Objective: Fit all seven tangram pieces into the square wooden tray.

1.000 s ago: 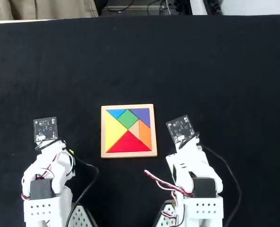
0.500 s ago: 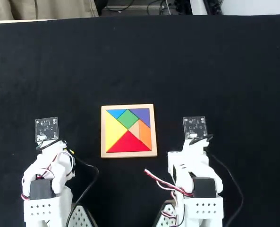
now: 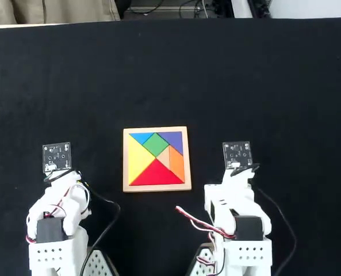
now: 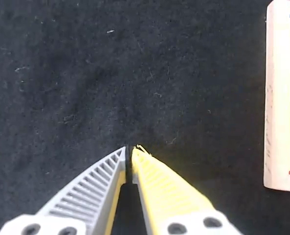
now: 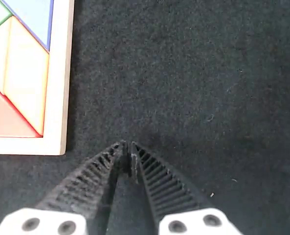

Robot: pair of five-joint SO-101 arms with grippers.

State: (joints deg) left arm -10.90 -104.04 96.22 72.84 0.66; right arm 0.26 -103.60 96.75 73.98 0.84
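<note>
as the high view looks down, the square wooden tray (image 3: 157, 187) sits mid-table on the black cloth (image 3: 274, 86), with seven tangram pieces (image 3: 139, 162) packed flush inside it and an arm on either side. over to the left wrist: left gripper (image 4: 130, 152) clenched tight, empty, over bare cloth, tray edge nearby. right wrist now: right gripper (image 5: 128, 149) pinched closed on nothing, just beside the tray's corner.

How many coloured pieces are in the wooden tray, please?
7, all inside the tray: blue, green and purple along the far edge, yellow left, peach and orange right, red along the near edge. None hidden.
</note>
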